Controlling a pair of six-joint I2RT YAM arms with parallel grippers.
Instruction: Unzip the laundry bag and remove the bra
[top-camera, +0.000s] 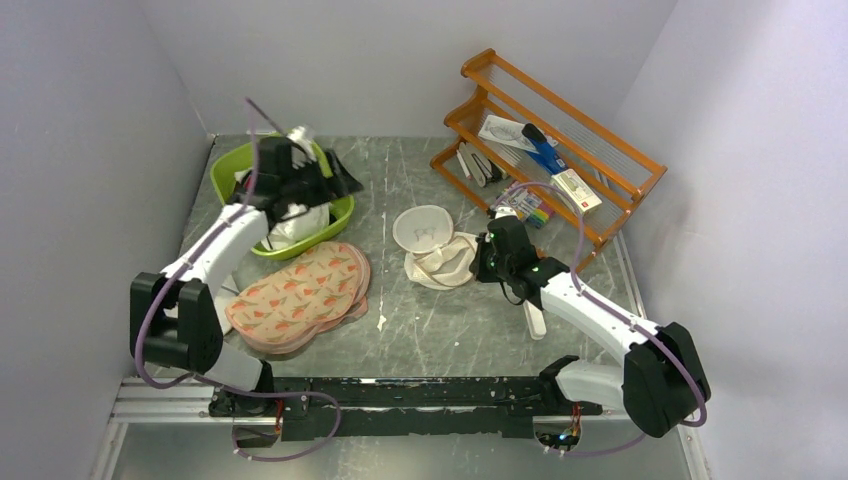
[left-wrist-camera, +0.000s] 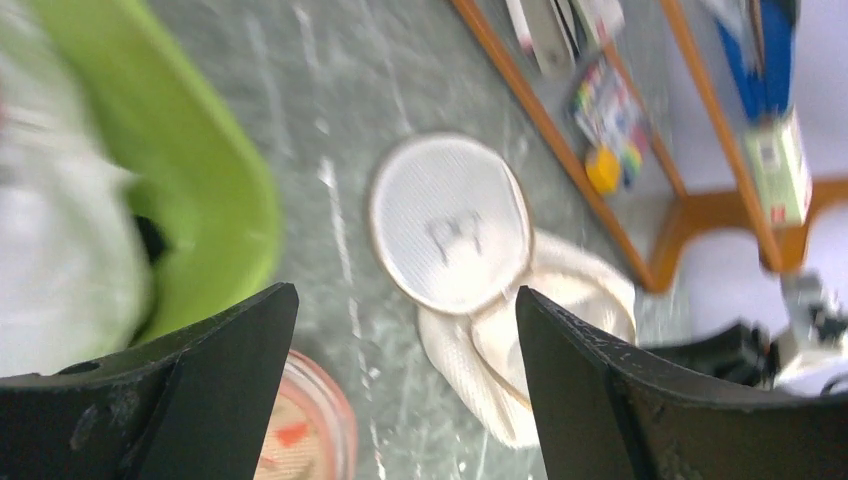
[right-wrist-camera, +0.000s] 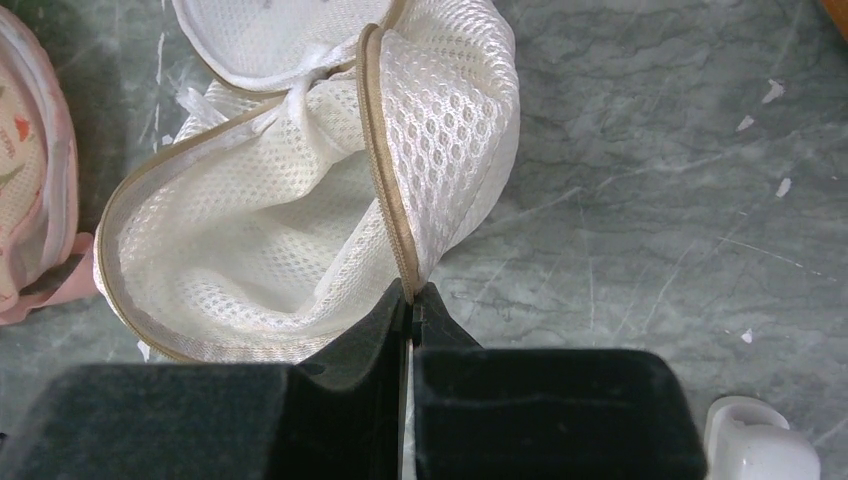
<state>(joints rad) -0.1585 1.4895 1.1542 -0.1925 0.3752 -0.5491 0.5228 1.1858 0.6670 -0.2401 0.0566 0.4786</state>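
Note:
The laundry bag (top-camera: 440, 255) lies mid-table, unzipped. Its round lid with the small bra drawing (top-camera: 422, 228) is flipped back. In the right wrist view the mesh bag (right-wrist-camera: 300, 210) gapes open and I see only white mesh inside. My right gripper (top-camera: 487, 257) is shut on the bag's beige zip rim (right-wrist-camera: 385, 180); its closed jaws (right-wrist-camera: 410, 295) pinch that edge. My left gripper (top-camera: 305, 170) hovers over the green basin, open and empty (left-wrist-camera: 405, 290); its view shows the bag (left-wrist-camera: 455, 225) beyond. No red bra shows in any view.
A green basin (top-camera: 230, 165) with white garments (top-camera: 300, 225) and dark cloth stands at the back left. Peach fruit-printed pads (top-camera: 300, 290) lie in front of it. An orange wooden rack (top-camera: 600, 150) with small items stands at the back right. A white object (top-camera: 535, 320) lies under my right arm.

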